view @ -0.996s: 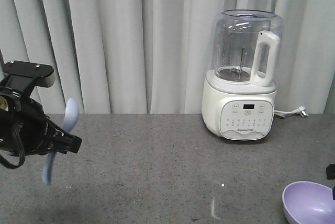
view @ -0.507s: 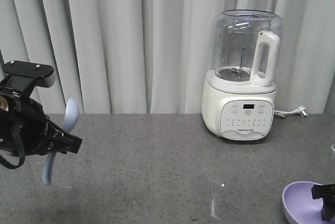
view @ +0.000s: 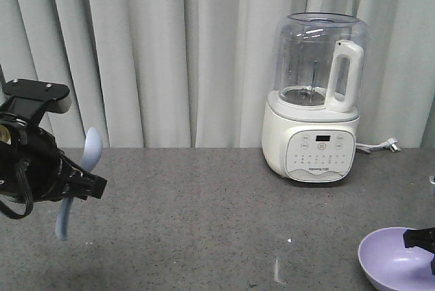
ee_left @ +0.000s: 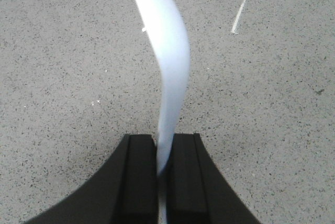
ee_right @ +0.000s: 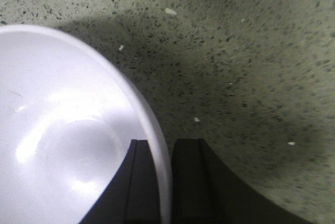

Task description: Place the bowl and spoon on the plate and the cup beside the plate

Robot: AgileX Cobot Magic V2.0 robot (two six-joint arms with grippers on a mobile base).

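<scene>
Backdrop: a pale curtain [view: 156, 53] hangs behind a gray speckled table [view: 204, 216], with a white blender [view: 316, 100] at the back right.
Left gripper [ee_left: 164, 143]: fingers pressed onto the spoon, held above the table at the left, unchanged from a moment ago.
Spoon [ee_left: 168, 62]: roughly upright, scoop uppermost.
Right gripper [ee_right: 159, 148]: pinching the bowl's rim, one finger inside, one outside.
Bowl [ee_right: 63, 140]: at the table's near right; now slightly further left and higher in the front view than before.

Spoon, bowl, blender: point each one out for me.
spoon [view: 92, 148], front view, wide upper end.
bowl [view: 384, 260], front view, inside surface.
blender [view: 319, 156], front view, control panel.
</scene>
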